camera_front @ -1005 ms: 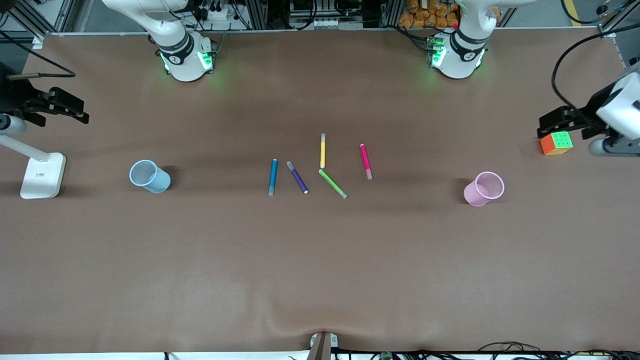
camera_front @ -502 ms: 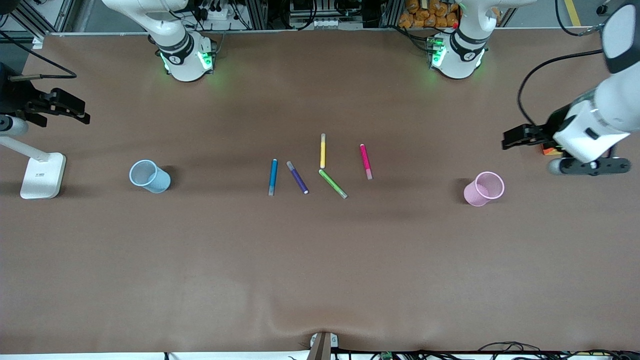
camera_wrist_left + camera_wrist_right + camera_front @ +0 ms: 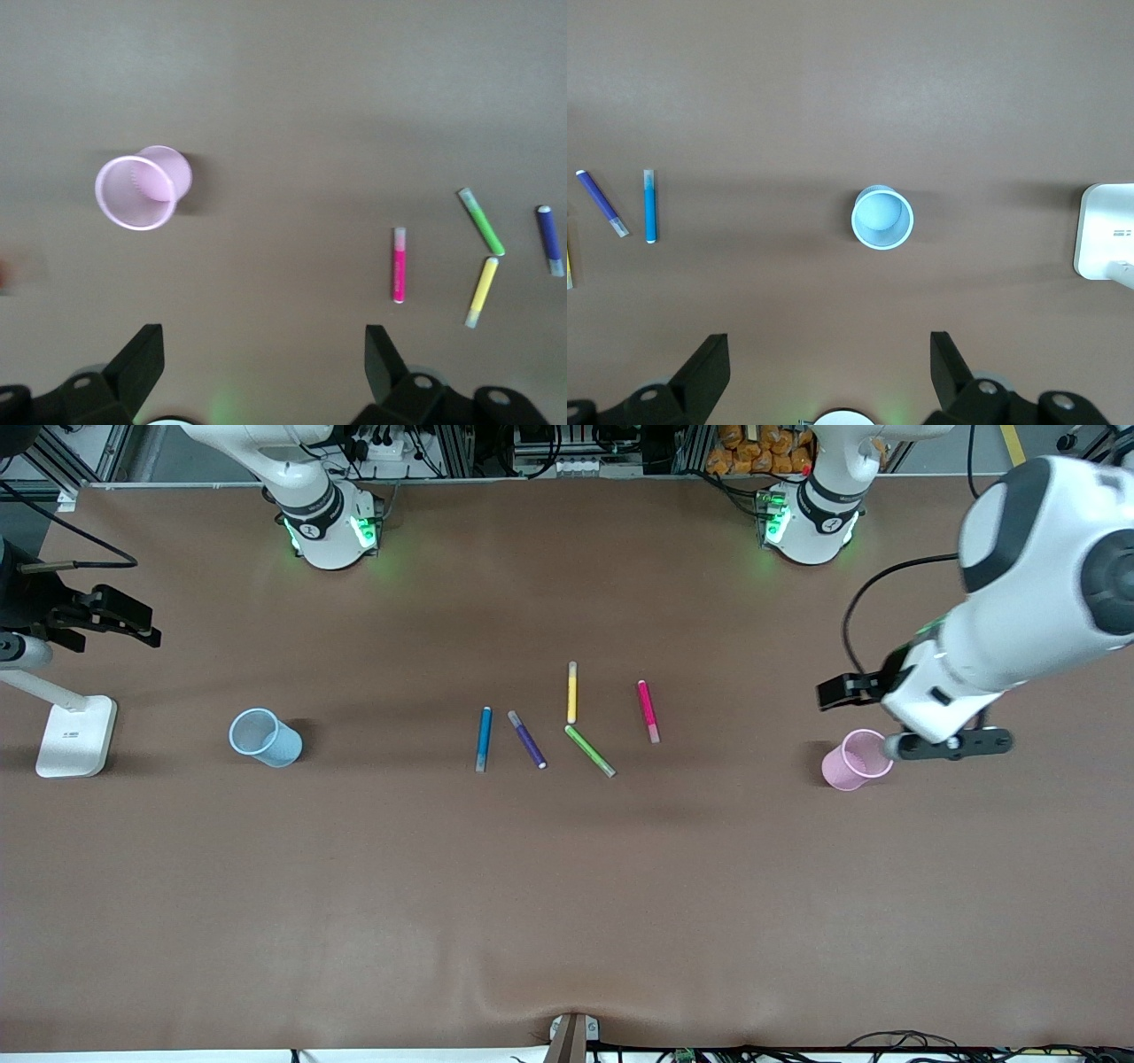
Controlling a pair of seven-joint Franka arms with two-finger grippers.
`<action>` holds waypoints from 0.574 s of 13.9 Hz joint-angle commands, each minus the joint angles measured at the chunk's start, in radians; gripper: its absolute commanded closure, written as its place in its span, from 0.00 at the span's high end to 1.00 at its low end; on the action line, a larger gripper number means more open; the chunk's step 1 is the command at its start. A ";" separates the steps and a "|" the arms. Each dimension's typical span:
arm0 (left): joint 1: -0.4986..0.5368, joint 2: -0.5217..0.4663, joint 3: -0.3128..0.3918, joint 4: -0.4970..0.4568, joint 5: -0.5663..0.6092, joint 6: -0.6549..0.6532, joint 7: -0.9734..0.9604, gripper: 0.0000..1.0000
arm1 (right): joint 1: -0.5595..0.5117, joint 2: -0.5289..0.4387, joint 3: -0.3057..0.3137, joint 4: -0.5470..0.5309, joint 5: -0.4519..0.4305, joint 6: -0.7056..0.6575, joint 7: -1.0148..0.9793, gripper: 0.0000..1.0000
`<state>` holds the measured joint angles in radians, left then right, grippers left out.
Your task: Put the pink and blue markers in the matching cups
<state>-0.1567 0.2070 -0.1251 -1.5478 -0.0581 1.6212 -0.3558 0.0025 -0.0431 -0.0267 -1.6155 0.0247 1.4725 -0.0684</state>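
The pink marker (image 3: 648,710) (image 3: 399,265) and the blue marker (image 3: 484,738) (image 3: 649,205) lie flat near the table's middle. The pale pink cup (image 3: 849,765) (image 3: 142,188) stands toward the left arm's end, the pale blue cup (image 3: 264,737) (image 3: 881,218) toward the right arm's end. My left gripper (image 3: 946,746) (image 3: 263,354) hangs high, open and empty, over the table beside the pink cup. My right gripper (image 3: 18,651) (image 3: 827,359) waits high near the blue cup, open and empty, mostly off the front view's edge.
A purple marker (image 3: 527,739), a yellow marker (image 3: 572,692) and a green marker (image 3: 590,750) lie between the blue and pink ones. A white lamp base (image 3: 76,735) (image 3: 1106,232) stands at the right arm's end, past the blue cup.
The left arm has swung in from its end of the table toward the pink cup and now covers the colour cube. The right arm, markers and cups have hardly moved.
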 commanded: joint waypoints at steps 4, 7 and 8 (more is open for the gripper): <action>-0.072 0.017 -0.001 -0.138 0.009 0.189 -0.103 1.00 | -0.001 0.000 -0.001 -0.006 -0.003 0.006 0.010 1.00; -0.116 0.020 -0.002 -0.231 0.009 0.320 -0.170 1.00 | 0.002 0.000 -0.001 -0.006 -0.003 0.008 0.010 1.00; -0.136 0.031 -0.002 -0.253 0.009 0.360 -0.189 1.00 | -0.001 0.000 -0.001 -0.006 -0.003 0.006 0.010 1.00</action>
<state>-0.2575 0.2450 -0.1278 -1.7423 -0.0577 1.9080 -0.4948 0.0025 -0.0426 -0.0275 -1.6192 0.0247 1.4750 -0.0684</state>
